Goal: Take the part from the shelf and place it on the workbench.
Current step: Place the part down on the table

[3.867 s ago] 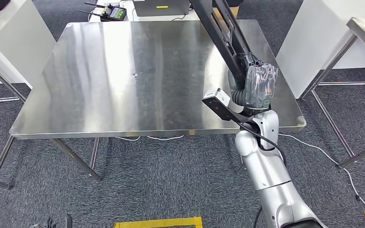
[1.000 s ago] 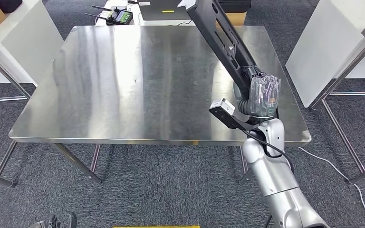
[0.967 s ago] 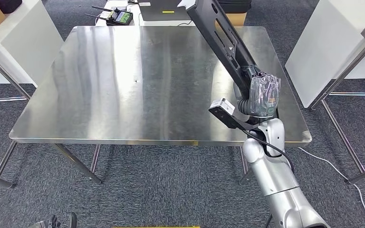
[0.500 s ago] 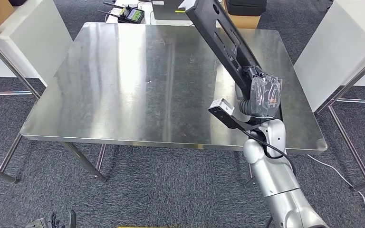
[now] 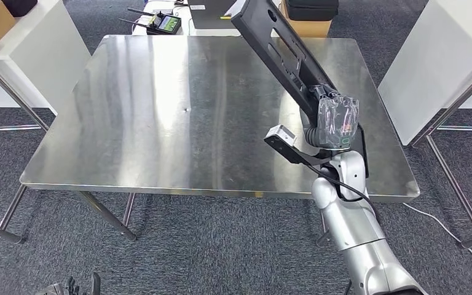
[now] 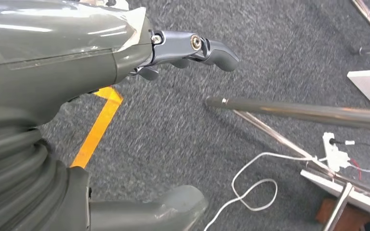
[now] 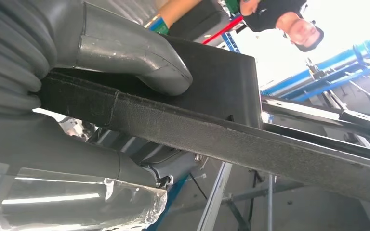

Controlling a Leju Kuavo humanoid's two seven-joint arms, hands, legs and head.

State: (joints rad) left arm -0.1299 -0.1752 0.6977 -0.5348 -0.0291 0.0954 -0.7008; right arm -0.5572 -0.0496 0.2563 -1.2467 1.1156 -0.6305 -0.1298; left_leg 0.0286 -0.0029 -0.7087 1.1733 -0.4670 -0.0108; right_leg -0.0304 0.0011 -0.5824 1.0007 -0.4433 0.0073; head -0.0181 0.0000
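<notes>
Part: a long black panel [image 5: 281,50] with cut-out slots, held tilted above the right side of the workbench, gripped partway along by the right hand, its upper end reaching up and away past the bench's far edge.
Right hand: the right hand [image 5: 334,121], wrapped in clear plastic, grips the panel partway along its length above the bench's near right area; in the right wrist view the thick grey thumb [image 7: 125,55] presses on one face of the black panel [image 7: 231,130] and darker fingers [image 7: 166,161] close on the other.
Part versus bench: the panel is lifted clear of the steel top; only the hand carries it.
Workbench: a stainless steel table [image 5: 160,123], shiny, on slanted steel legs over grey carpet.
Left hand: the left hand [image 6: 125,53] hangs over the carpet, fingers [image 6: 212,50] curled slightly, thumb apart, nothing in it.
Behind the bench: a handheld controller with a green screen [image 5: 161,23] and a black case on a cardboard box [image 5: 310,11].
Floor: yellow tape [image 6: 96,127], a white cable [image 6: 250,183].
</notes>
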